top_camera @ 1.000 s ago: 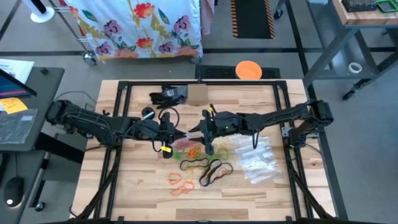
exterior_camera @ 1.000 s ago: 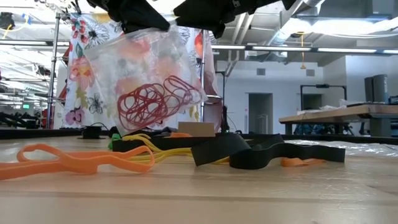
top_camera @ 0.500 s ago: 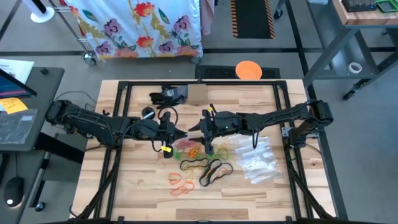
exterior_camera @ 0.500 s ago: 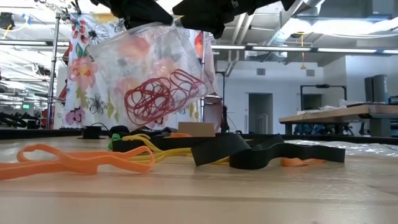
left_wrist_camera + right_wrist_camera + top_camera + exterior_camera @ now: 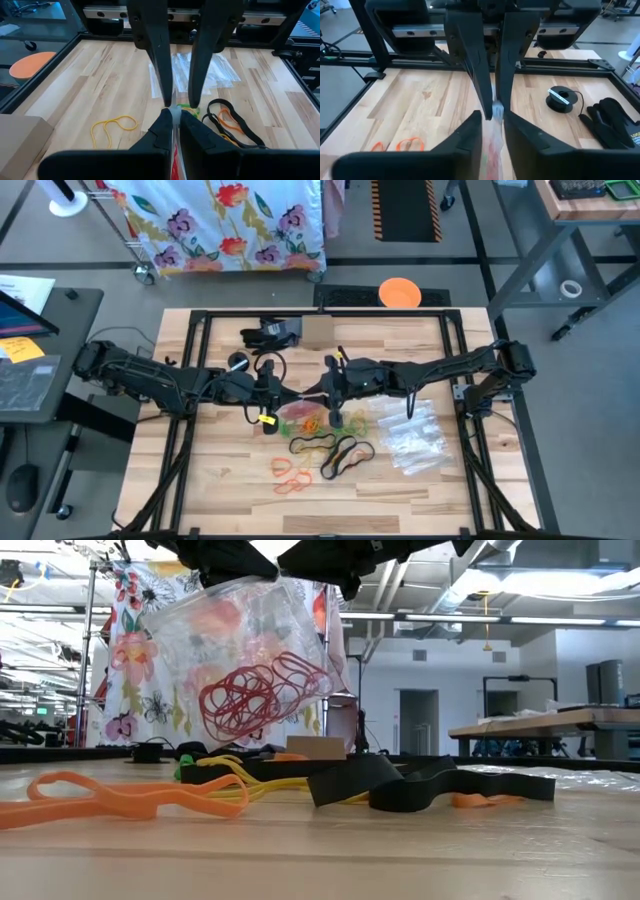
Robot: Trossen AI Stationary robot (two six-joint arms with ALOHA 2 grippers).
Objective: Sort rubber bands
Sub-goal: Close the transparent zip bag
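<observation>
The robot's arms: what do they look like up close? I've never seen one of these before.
Both are slim, dark, jointed limbs reaching in from either side of the table, with black cables running along them. The left gripper and right gripper each end in two long, flat black fingers that taper to narrow tips. A small yellow tag shows by the left wrist.

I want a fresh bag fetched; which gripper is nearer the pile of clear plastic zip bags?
Right. The right gripper hangs mid-table on the side of the pile of clear plastic zip bags; the left gripper faces it from farther away.
</observation>
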